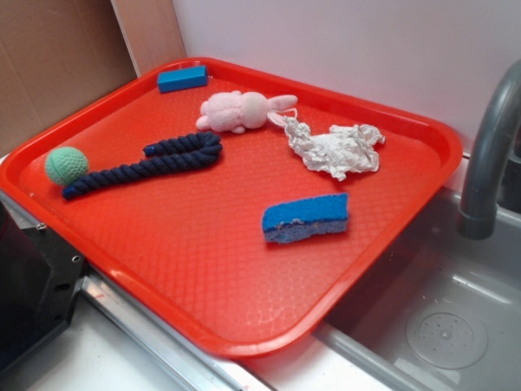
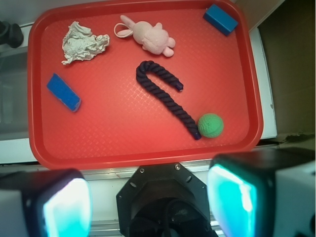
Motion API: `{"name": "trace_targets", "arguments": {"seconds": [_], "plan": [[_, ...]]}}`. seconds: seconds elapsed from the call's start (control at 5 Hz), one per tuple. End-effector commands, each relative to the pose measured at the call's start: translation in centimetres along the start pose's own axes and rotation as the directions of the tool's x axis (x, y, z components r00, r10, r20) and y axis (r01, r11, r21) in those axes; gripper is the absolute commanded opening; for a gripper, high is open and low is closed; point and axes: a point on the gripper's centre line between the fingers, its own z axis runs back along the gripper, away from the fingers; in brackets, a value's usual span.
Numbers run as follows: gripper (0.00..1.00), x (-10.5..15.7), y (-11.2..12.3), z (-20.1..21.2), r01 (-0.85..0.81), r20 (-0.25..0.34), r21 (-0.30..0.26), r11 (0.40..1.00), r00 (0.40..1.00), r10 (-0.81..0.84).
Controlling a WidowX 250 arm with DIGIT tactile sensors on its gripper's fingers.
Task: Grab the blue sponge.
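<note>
The blue sponge (image 1: 305, 217) lies flat on the red tray (image 1: 203, 326), near its right edge, with the greyish scouring layer along its near side. In the wrist view the sponge (image 2: 63, 92) sits at the left of the tray (image 2: 148, 157). My gripper (image 2: 148, 202) is high above the robot base, off the tray's near edge, far from the sponge. Its teal-padded fingers (image 2: 66, 207) stand wide apart with nothing between them. The gripper does not show in the exterior view.
On the tray are also a small hard blue block (image 1: 182, 78), a pink plush bunny (image 1: 240, 111), crumpled white paper (image 1: 338, 149), a dark blue rope (image 1: 151, 161) and a green ball (image 1: 66, 164). A sink (image 1: 440, 318) with a grey faucet (image 1: 488, 155) lies right. The black robot base (image 1: 32, 285) stands left.
</note>
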Motion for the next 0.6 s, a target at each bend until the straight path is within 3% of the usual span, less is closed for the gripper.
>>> {"name": "trace_targets", "arguments": {"seconds": [0.0, 0.2, 0.4], "plan": [[1.0, 0.0, 0.0, 0.0, 0.0, 0.0, 0.0, 1.0, 1.0, 0.0], [1.0, 1.8, -4.9, -3.7, 0.075, 0.058, 0.055, 0.996, 0.995, -0.078], [1.0, 5.2, -10.4, -7.3, 0.316, 0.143, 0.047, 0.947, 0.937, -0.32]]}}
